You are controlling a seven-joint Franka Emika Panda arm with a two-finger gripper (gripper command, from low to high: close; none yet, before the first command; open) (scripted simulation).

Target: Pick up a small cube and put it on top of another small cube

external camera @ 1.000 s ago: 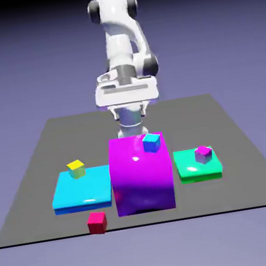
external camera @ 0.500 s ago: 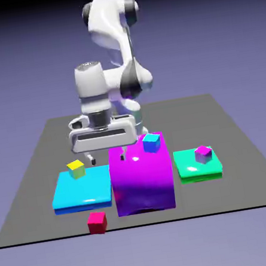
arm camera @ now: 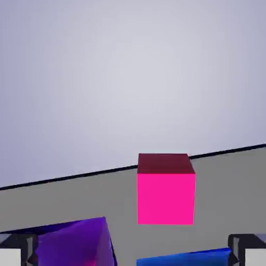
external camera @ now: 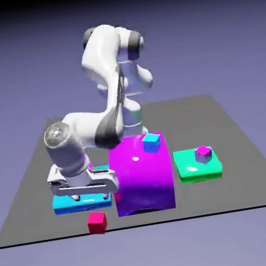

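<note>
Red colours the small plain cube (external camera: 97,222), which sits on the dark grey desk (external camera: 243,166) near its front edge, toward the exterior view's left, with nothing touching it; in the hand view the same cube (arm camera: 166,189) stands free on the grey surface ahead of the fingers, a little right of the middle. Just behind it lies a flat cyan slab (external camera: 64,202), largely covered by the white robot hand, whose fingers (external camera: 90,197) hang low over that slab's front part, behind and above the red cube and apart from it. In the hand view the two grey finger tips (arm camera: 18,248) sit at the far left and far right of the bottom edge, spread wide with nothing held between them. Beside the slab, toward the exterior view's right, rises a big glossy magenta block (external camera: 141,173), with a small blue cube (external camera: 152,142) resting on its top near the right rear corner. Further right lies a flat green slab (external camera: 189,166), and on it sits the small magenta-purple cube (external camera: 204,154), well apart from the red one. The white arm (external camera: 110,66) bends down from the far side of the desk to the hand.
</note>
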